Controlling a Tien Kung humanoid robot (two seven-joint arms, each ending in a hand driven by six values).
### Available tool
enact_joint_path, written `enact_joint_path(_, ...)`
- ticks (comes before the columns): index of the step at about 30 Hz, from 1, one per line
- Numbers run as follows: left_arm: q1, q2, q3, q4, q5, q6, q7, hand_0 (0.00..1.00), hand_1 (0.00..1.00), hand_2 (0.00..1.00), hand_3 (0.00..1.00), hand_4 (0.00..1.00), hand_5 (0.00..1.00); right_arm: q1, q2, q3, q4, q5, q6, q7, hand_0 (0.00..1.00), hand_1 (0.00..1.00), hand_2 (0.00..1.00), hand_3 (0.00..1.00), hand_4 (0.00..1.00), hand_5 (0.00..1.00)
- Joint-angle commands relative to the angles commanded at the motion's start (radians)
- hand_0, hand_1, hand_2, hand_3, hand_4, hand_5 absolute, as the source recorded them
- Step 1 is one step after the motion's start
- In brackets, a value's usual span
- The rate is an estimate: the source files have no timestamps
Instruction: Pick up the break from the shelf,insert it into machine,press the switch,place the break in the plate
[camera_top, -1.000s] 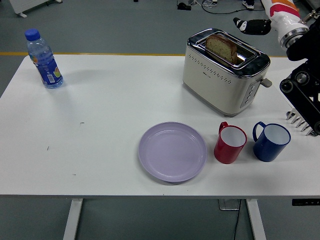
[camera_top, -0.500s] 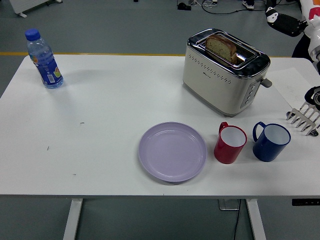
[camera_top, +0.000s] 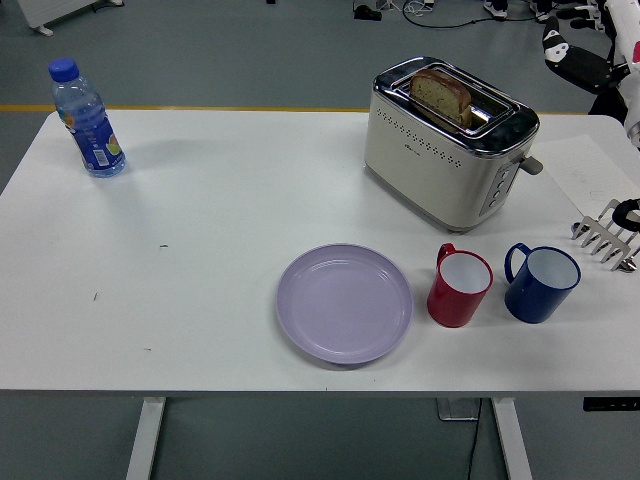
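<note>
1. Plate sits nearest you, lilac, nothing on it, near the front edge of the white surface. That's your drop target.
2. Red mug stands just right of the plate, with the blue mug beside it. Both lie roughly in front of the toaster, so a low carry could clip a rim and tip one.
3. Metal rack is at the right edge, with no bread on it. A small black part shows right by it at the frame border; you can't tell from this view what it is.
4. Bread slice stands in the slot of the toaster, top half proud of the opening, leaning slightly. Lever sticks out at the right end; whether it's down is not readable.
5. Risks as I judge them: pinching the slice too hard crumbles it; pulling at an angle drags the toaster along the surface; touching the chrome top instead of the bread loses the grasp.
6. Water bottle stands far left, well apart from everything, no concern.
7. Neither hand is visible over the surface, so you can't tell released or clenched. White-and-black robot parts show at the top right corner, off the surface.
</note>
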Motion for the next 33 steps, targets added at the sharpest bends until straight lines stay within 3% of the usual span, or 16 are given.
enact_joint_path(6, 0.000, 0.000, 0.006, 0.000, -0.004, -0.001, -0.001, 0.702, 0.638, 0.736, 0.698, 0.545, 0.931, -0.079, -0.005, 0.027, -0.012, 0.021, 0.001, -0.023, 0.703, 0.645, 0.700, 0.706, 0.462, 0.130)
enact_joint_path(7, 0.000, 0.000, 0.009, 0.000, -0.007, -0.001, -0.002, 0.701, 0.637, 0.736, 0.697, 0.545, 0.932, -0.102, -0.006, 0.030, -0.016, 0.023, -0.001, -0.023, 0.672, 0.606, 0.659, 0.704, 0.462, 0.132)
enact_joint_path(12, 0.001, 0.000, 0.005, 0.000, -0.002, -0.001, 0.000, 0.701, 0.637, 0.736, 0.697, 0.545, 0.932, -0.169, -0.001, 0.045, -0.024, 0.015, -0.008, -0.020, 0.672, 0.606, 0.659, 0.704, 0.462, 0.132)
enact_joint_path(13, 0.001, 0.000, 0.005, 0.000, -0.002, -0.002, 0.000, 0.702, 0.636, 0.735, 0.697, 0.545, 0.931, -0.177, 0.000, 0.046, -0.025, 0.014, -0.009, -0.020, 0.568, 0.533, 0.569, 0.699, 0.462, 0.132)
enact_joint_path(18, 0.002, 0.000, 0.002, 0.000, 0.005, -0.002, 0.004, 0.702, 0.636, 0.735, 0.697, 0.545, 0.931, -0.222, -0.002, 0.047, -0.029, -0.015, -0.013, -0.020, 0.568, 0.533, 0.569, 0.699, 0.462, 0.132)
enact_joint_path(19, 0.002, 0.000, 0.003, 0.000, 0.005, -0.002, 0.004, 0.702, 0.636, 0.735, 0.697, 0.543, 0.931, -0.228, -0.003, 0.047, -0.031, -0.024, -0.016, -0.021, 0.409, 0.422, 0.486, 0.676, 0.436, 0.134)
enact_joint_path(24, 0.003, 0.000, 0.002, 0.000, 0.007, -0.003, 0.004, 0.702, 0.636, 0.735, 0.697, 0.543, 0.931, -0.251, -0.003, 0.041, -0.044, -0.063, -0.032, -0.030, 0.409, 0.422, 0.486, 0.676, 0.436, 0.134)
enact_joint_path(25, 0.003, 0.000, 0.001, 0.000, 0.008, -0.003, 0.004, 0.701, 0.638, 0.736, 0.697, 0.543, 0.931, -0.254, -0.002, 0.037, -0.050, -0.071, -0.030, -0.033, 0.310, 0.347, 0.429, 0.628, 0.363, 0.049)
enact_joint_path(33, 0.005, 0.000, 0.000, 0.000, 0.015, -0.004, 0.007, 0.700, 0.638, 0.735, 0.697, 0.543, 0.931, -0.241, 0.007, -0.001, -0.113, -0.141, -0.002, -0.033, 0.305, 0.313, 0.397, 0.612, 0.351, 0.002)
